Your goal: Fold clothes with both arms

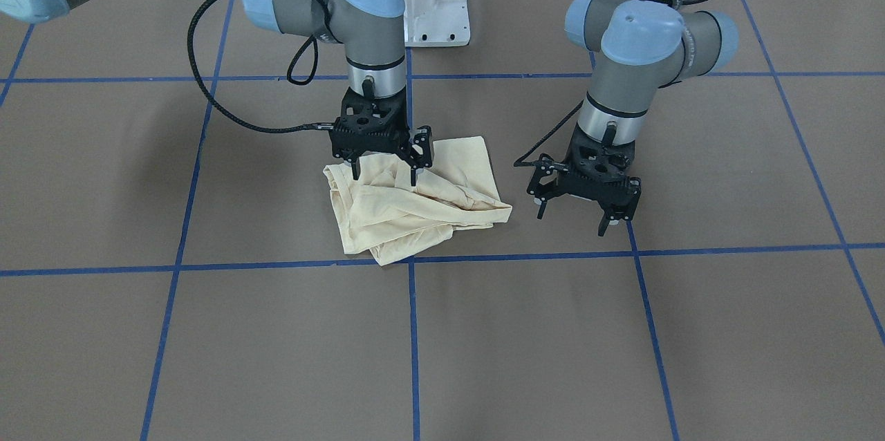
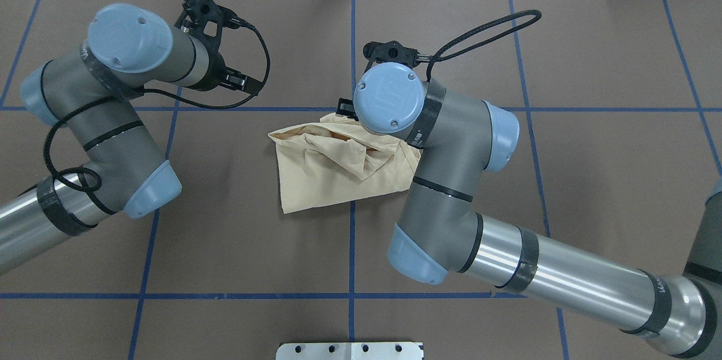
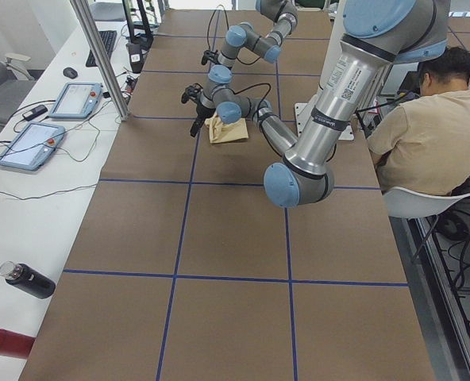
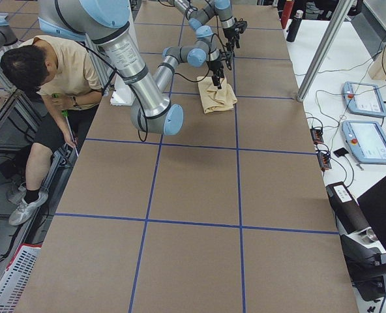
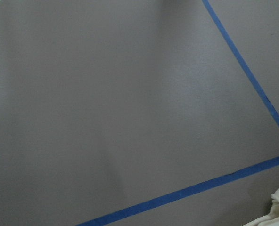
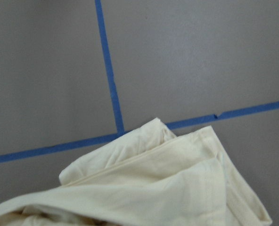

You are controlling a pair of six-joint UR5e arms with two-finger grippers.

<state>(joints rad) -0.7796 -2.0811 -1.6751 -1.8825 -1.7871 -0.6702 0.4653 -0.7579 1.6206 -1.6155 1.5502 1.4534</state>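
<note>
Cream shirt (image 1: 408, 216) lies crumpled in a lumpy, half-folded wedge at frame centre in the front-facing view. It sits on the brown tabletop (image 1: 207, 344), over a blue tape crossing (image 1: 413, 260). Right fingers (image 1: 356, 170) are spread, hovering well above the cloth. Left fingers (image 1: 605, 225) are spread over bare tabletop just right of the shirt, apart from it.
</note>
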